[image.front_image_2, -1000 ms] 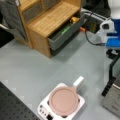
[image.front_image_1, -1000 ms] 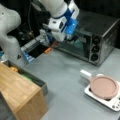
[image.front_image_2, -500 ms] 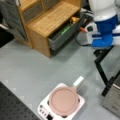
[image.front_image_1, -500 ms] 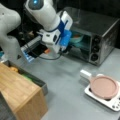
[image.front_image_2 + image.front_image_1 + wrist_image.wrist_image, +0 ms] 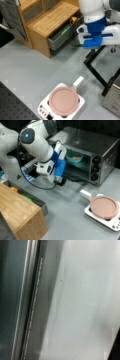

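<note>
My gripper point(image 5: 59, 180), on a white and blue wrist, hangs low over the grey table point(image 5: 72, 212) at the front left corner of the toaster oven's point(image 5: 100, 150) lowered door point(image 5: 76, 173). Its dark fingertips point down just beside the door's edge, and nothing shows between them. Inside the oven sits a bowl point(image 5: 75, 158). In a front view the blue wrist point(image 5: 93, 37) is at the top right, next to the open drawer point(image 5: 61, 36). The wrist view holds only a metal strip of the door point(image 5: 30, 302) and the bare table point(image 5: 85, 300).
A pink pan point(image 5: 103, 206) with a white handle rests on a white hot plate point(image 5: 111, 223) at the right; both appear again in a front view, pan point(image 5: 63, 100) on plate point(image 5: 46, 110). A wooden cabinet point(image 5: 20, 215) stands at the left, its drawer holding small items.
The arm has come down and a little toward the table in front of the oven door. Pan, cabinet and oven have stayed put.
</note>
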